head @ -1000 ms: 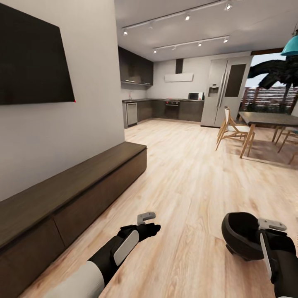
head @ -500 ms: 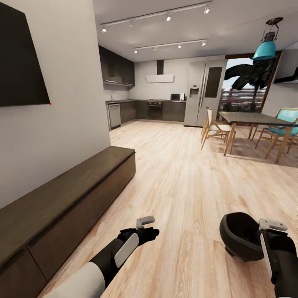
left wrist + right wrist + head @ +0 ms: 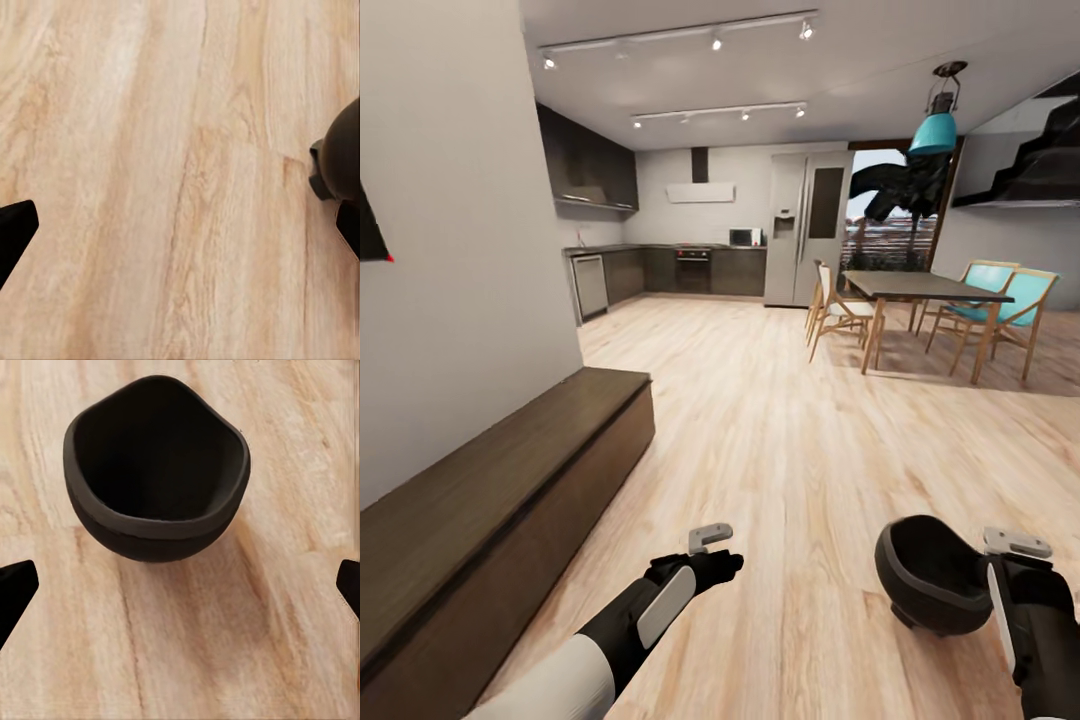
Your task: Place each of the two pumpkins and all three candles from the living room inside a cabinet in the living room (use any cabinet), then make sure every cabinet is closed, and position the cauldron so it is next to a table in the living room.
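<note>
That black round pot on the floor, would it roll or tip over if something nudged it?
The cauldron probably won't roll easily: its belly is round but it has short feet underneath. It looks rigid, thick-walled and likely heavy for its size. The curved sides may slip from the right tool, whose fingers stand wide apart.

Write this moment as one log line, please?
place: living room, kitchen ahead | cabinet: closed | cauldron: by right gripper, grip unclear | left gripper: empty, open

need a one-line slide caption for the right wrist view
Right wrist view: empty black cauldron above the light wood floor, ahead of the right gripper, whose fingertips sit wide apart at the frame edges.
</note>
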